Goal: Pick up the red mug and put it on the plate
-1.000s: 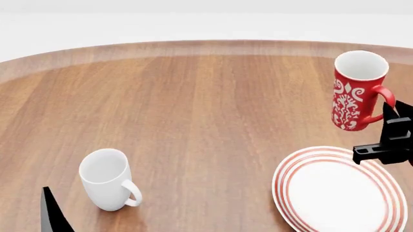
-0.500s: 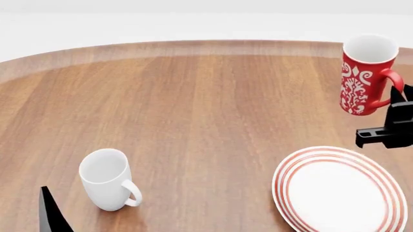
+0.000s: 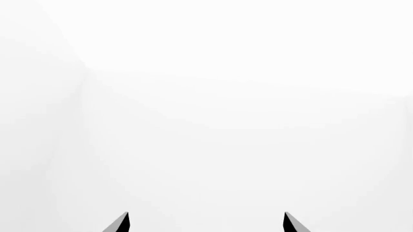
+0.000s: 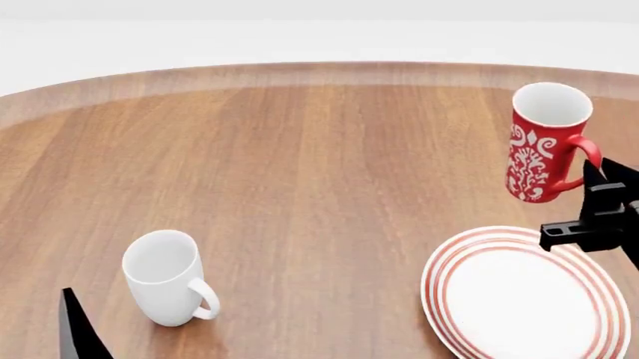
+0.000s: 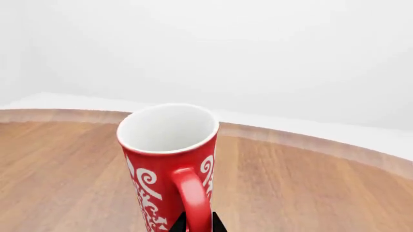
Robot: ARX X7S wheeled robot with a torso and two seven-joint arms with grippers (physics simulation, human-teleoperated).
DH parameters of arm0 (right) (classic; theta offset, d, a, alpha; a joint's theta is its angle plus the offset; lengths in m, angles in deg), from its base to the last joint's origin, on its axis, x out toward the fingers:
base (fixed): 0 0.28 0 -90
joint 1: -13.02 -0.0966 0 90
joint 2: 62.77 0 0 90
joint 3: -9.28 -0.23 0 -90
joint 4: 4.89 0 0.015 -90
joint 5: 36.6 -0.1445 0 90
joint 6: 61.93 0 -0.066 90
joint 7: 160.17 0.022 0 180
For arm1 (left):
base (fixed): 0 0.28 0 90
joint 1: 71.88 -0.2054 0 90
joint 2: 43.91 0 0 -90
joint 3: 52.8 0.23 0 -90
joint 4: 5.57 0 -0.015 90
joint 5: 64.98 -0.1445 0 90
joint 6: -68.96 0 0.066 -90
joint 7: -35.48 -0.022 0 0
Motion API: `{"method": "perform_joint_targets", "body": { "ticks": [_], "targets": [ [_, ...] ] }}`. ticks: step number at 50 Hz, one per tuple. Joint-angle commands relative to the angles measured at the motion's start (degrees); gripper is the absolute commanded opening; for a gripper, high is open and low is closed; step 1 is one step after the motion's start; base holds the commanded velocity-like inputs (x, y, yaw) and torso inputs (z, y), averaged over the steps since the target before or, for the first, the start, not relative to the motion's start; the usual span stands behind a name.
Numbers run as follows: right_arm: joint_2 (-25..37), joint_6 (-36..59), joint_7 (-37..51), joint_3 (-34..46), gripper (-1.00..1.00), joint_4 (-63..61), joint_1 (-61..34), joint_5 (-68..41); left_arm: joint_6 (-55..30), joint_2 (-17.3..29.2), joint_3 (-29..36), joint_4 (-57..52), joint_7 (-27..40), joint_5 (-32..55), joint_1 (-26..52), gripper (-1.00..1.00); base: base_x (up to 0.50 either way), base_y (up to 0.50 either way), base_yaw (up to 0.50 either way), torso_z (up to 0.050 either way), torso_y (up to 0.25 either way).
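In the left wrist view we are seeing our left pincer (image 3: 205, 223) spread before blank white. In the head view our right pincer (image 4: 597, 196) is pinching the red mug (image 4: 540, 142) by its handle, beyond the ringed plate (image 4: 526, 292). In the right wrist view the glossy cylinder is showing an empty white inside.

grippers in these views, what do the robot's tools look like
Both are plain matte black, with no markings or cables visible. The right tool is blocky and angular, with a flat bar jutting sideways. The left tool shows only two thin pointed black fingertips, greyish on one face.
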State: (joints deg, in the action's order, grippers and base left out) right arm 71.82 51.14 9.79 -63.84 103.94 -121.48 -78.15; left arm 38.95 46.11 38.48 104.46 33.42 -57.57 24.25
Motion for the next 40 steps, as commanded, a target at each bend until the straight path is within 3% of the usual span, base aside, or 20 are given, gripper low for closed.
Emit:
{"method": "perform_joint_targets", "body": {
  "ticks": [1, 40],
  "targets": [
    [-0.4, -3.1, -3.1, -3.7, -1.00, 2.5, 1.7, -3.3, 0.0, 0.0, 0.2, 0.0, -0.5, 1.1, 0.0, 1.00, 0.00, 0.00, 0.00, 0.000, 0.000],
    [-2.6, -9.2, -7.9, -3.5, -1.00, 10.0, 5.1, -1.5, 0.0, 0.0, 0.2, -0.7, -2.0, 2.3, 0.0, 1.00, 0.00, 0.00, 0.00, 0.000, 0.000]
  ]
}}
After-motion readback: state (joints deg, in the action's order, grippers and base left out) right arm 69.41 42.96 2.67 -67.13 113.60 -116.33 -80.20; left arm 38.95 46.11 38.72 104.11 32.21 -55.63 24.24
